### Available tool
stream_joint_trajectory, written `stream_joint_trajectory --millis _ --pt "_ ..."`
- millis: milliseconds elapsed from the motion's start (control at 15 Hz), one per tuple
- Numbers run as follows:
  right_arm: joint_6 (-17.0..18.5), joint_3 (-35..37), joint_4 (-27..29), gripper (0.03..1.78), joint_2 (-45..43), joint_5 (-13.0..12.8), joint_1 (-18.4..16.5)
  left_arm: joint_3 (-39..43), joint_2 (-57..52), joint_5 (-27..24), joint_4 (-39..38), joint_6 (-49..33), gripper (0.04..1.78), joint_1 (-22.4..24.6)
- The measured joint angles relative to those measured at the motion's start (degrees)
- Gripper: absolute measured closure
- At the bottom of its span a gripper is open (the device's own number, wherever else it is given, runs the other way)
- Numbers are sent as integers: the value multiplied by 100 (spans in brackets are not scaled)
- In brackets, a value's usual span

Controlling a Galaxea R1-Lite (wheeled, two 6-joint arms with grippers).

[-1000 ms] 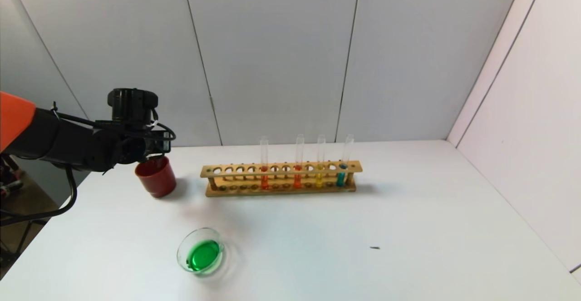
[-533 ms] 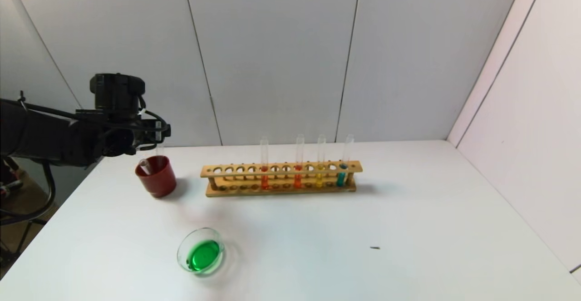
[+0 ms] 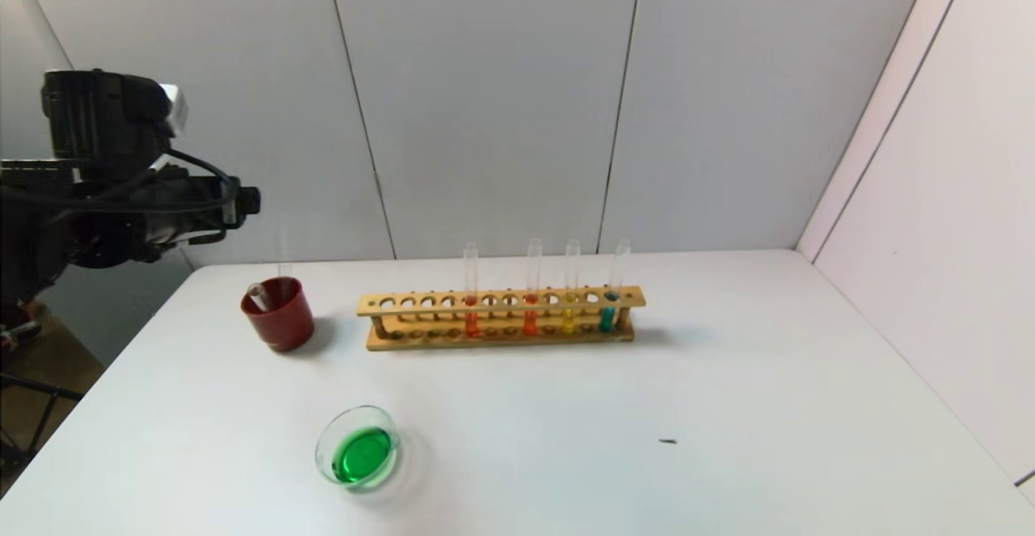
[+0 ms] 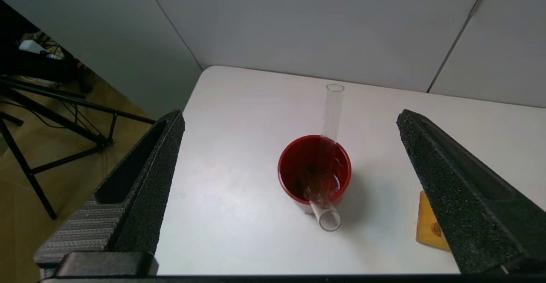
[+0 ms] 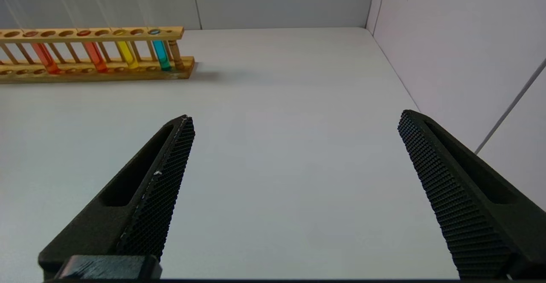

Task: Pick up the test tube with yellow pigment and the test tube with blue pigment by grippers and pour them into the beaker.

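Left wrist view: left gripper [image 4: 290, 155], fingers spread, hovers above the red cup [image 4: 314, 172] holding two empty test tubes [image 4: 330, 116]; right gripper [image 5: 294, 146] fingers also spread.

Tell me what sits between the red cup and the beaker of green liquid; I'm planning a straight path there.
Nothing: in the head view the white table is bare between the red cup and the beaker.

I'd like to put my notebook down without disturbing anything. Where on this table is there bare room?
The widest bare stretch lies right of the beaker and in front of the wooden rack, out to the side wall. It is crowded at the back left, where the red cup stands beside the rack, below the left gripper.
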Motion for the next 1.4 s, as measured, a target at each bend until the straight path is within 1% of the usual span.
stream_joint_trajectory --millis 267,467,867,1133,1400 --pt "-2 0 -2 7 0 0 0 533 -1237 -149 463 49 7 1" --pt "0 0 0 7 0 0 -2 1006 -2481 -234 1090 50 7 6" --pt "0 0 0 7 0 0 2 1744 -5082 -508 2940 35 7 9" --pt "0 0 -2 7 0 0 -2 2280 -6315 -496 3944 9 7 26" --pt "0 0 0 7 0 0 0 3090 -7313 -546 4106 95 7 52"
